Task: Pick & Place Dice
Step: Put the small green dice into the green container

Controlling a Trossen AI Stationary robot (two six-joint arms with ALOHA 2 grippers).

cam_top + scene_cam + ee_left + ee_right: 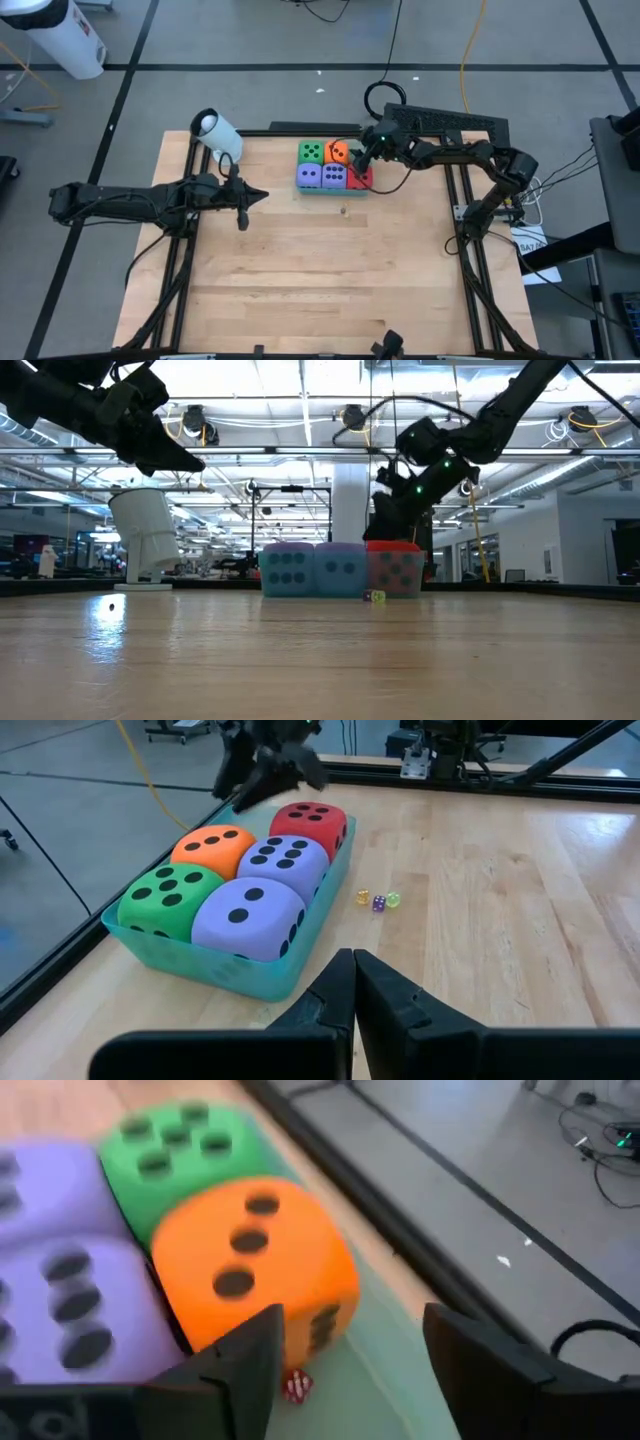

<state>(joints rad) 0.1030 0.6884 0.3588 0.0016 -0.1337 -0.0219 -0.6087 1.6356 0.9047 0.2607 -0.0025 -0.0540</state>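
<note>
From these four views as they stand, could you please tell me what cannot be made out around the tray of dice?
- Three tiny dice on the wood: too small in the left wrist view to read pips.
- Small red item beside the orange foam die: blurred, half behind the right hand's finger in the right wrist view.
- Green foam die: hidden in the low view behind the purple foam dice.
- Translucent green tray: far rim partly hidden by dice.

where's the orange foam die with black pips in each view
high view: orange foam die in the translucent green tray, far row, beside the green die, under the right gripper.
low view: not in it, hidden behind the near row of dice.
left wrist view: far row, between green and red die.
right wrist view: centre, just beyond the open fingers.
shared landmark: the green die.
</note>
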